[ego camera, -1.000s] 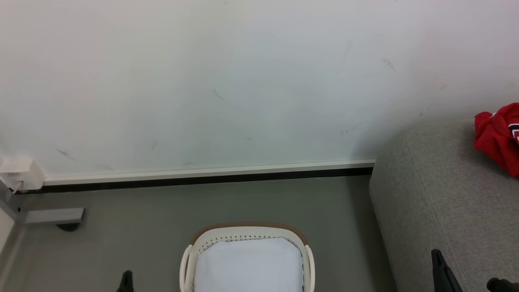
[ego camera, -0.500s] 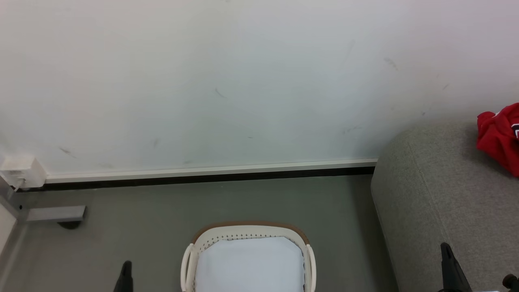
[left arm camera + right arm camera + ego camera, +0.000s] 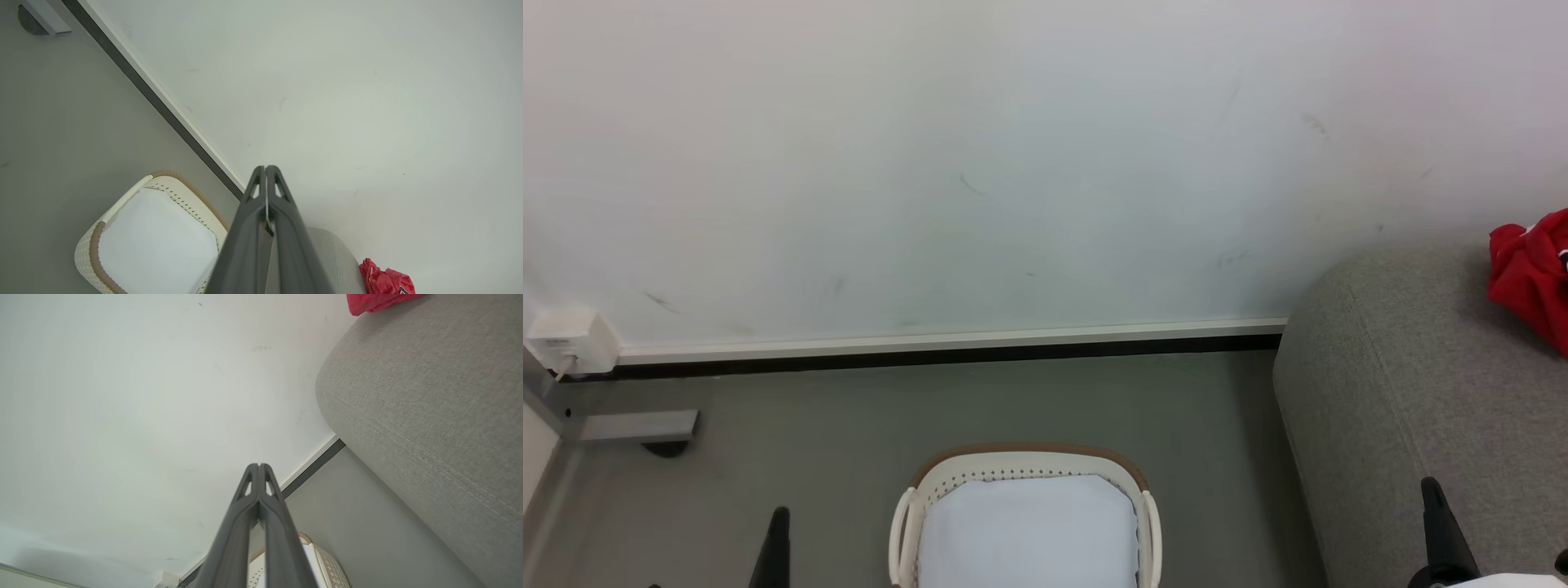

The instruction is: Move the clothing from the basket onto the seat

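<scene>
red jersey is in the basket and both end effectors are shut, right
No: the head view shows the red jersey on the grey sofa, not in the basket. The left end effector and right end effector are shut.

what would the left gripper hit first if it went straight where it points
Most likely the white wall, just above the skirting; the left gripper points past the basket. Depth is hard to judge.

Bright, even, diffuse light. Soft shadow on wall (image 3: 1258, 282) beside seat (image 3: 1421, 384). Sharp overall, pinkish toward head view's corners, slightly dimmer at wrist views' edges.
</scene>
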Robot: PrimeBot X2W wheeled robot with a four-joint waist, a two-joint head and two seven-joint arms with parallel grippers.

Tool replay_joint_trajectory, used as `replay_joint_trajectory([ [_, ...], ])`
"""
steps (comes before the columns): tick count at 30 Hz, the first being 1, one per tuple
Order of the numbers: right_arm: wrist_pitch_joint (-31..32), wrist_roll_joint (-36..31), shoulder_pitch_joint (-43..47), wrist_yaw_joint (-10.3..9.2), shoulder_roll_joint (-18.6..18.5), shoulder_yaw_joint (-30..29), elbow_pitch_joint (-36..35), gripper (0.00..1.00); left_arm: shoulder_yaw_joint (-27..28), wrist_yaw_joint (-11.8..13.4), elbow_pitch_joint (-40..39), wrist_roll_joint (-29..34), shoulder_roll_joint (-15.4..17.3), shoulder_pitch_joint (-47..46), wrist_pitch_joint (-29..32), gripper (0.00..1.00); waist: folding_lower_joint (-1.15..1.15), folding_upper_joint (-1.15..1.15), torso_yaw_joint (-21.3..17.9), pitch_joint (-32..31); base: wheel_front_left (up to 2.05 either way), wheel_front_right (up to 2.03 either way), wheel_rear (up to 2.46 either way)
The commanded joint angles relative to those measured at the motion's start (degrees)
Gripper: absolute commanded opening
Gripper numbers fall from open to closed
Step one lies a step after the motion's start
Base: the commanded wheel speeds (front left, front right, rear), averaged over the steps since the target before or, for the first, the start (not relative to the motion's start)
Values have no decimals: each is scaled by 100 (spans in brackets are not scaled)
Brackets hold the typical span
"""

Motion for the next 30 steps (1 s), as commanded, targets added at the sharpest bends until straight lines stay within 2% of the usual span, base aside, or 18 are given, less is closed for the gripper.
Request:
replay_joint_trajectory([
  [1,37,210,-119,-9,-41,-45,-85,0,26,-37,-28,-187,53,-136,42,0,-1,0,4,3,0,0,0],
  [30,464,1820,-277,-12,-45,-251,-179,0,106,-134,26,-1756,67,-443,464,0,-1,0,66,51,0,0,0],
])
